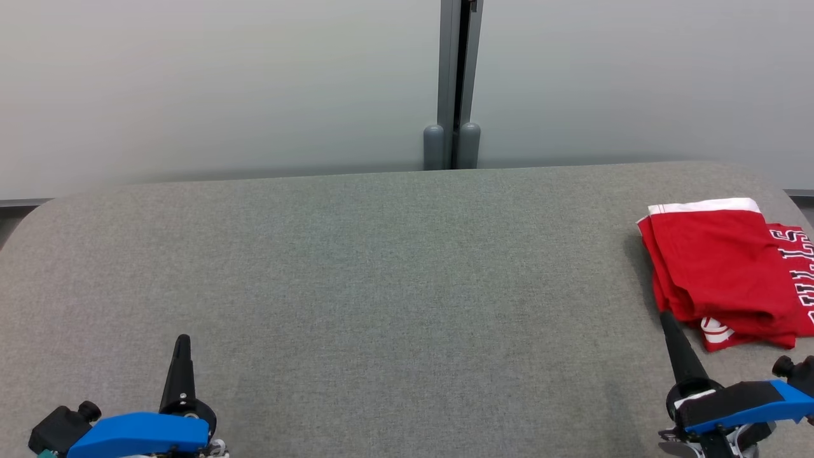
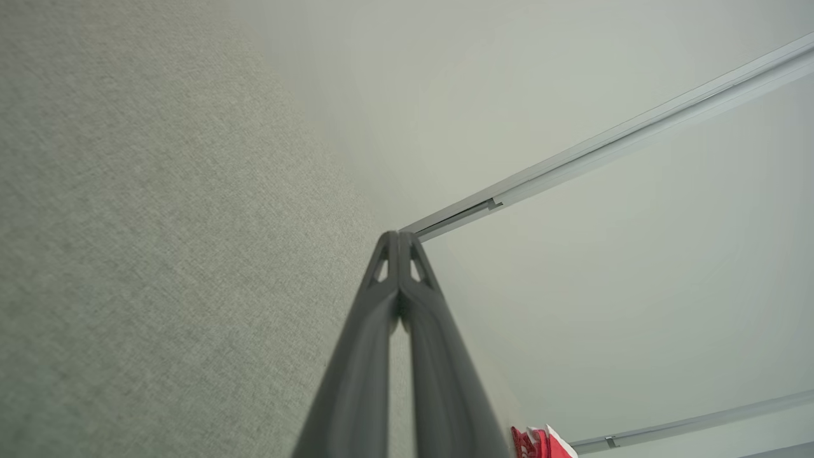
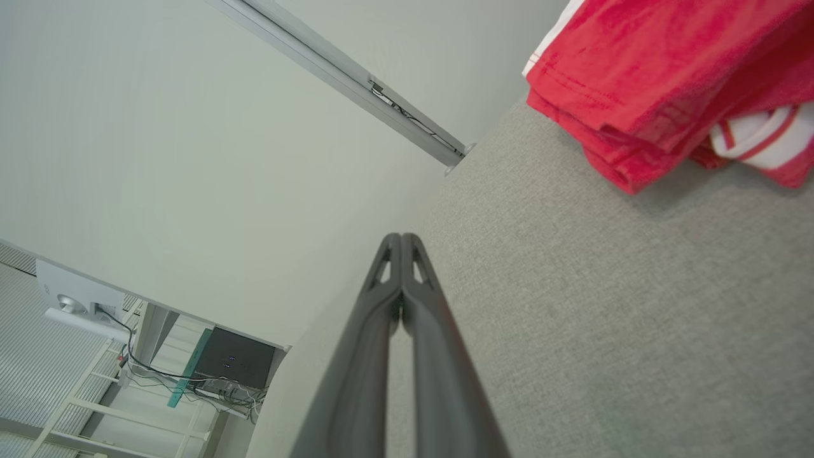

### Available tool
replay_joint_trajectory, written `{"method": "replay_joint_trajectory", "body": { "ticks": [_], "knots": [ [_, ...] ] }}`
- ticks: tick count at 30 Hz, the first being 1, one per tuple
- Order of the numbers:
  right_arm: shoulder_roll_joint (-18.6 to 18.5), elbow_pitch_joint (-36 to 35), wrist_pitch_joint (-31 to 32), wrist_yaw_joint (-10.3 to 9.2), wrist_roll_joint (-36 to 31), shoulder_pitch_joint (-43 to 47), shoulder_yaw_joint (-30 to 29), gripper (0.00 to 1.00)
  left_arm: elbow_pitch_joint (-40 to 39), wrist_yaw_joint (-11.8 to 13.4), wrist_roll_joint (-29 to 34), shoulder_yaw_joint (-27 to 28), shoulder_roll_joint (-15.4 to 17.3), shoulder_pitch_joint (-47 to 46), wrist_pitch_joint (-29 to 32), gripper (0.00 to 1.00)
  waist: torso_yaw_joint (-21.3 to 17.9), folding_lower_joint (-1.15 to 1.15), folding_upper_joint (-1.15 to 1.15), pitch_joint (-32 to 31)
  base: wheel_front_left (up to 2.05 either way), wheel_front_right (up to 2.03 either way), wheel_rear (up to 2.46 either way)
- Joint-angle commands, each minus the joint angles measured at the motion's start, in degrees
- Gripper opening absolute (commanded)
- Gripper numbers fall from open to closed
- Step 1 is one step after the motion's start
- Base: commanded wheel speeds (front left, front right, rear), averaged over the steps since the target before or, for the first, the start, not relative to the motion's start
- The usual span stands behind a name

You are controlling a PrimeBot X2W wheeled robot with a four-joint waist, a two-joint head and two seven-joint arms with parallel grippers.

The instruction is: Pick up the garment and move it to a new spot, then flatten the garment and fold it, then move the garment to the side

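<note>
A red garment [image 1: 725, 270] with white trim and white lettering lies folded at the table's right edge; it also shows in the right wrist view [image 3: 661, 83] and as a small red patch in the left wrist view [image 2: 540, 443]. My right gripper [image 1: 664, 316] is shut and empty, its tip just in front of the garment's near left corner, whether touching it I cannot tell. In its own wrist view the right gripper's [image 3: 400, 236] fingers press together. My left gripper [image 1: 182, 338] is shut and empty at the lower left, far from the garment, fingers together [image 2: 399, 234].
The grey fabric-covered table [image 1: 381, 286] spreads wide between the two grippers. Behind it stands a pale partition wall with a grey post [image 1: 453, 83]. A dark box with cables on a white shelf [image 3: 229, 366] shows in the right wrist view.
</note>
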Motion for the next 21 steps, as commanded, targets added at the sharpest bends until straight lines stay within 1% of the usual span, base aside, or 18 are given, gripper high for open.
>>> {"method": "replay_joint_trajectory", "body": {
  "ticks": [1, 21],
  "knots": [
    [0.00, -0.32, 0.23, 0.02, 1.61, -1.28, -0.19, 0.00, -0.71, -0.05, -1.16, 0.61, -0.08, -1.83, 0.39, 0.00, 0.01, 0.00, 0.00, 0.00, 0.00, 0.00, 0.00],
    [0.16, 0.42, 1.06, 0.02, 13.56, -2.14, -0.57, 0.00, -0.85, -0.06, -10.95, 2.19, -0.64, -3.34, 3.51, 0.00, 0.06, 0.00, 0.00, 0.08, 0.00, 0.00, 0.00]
  ]
}}
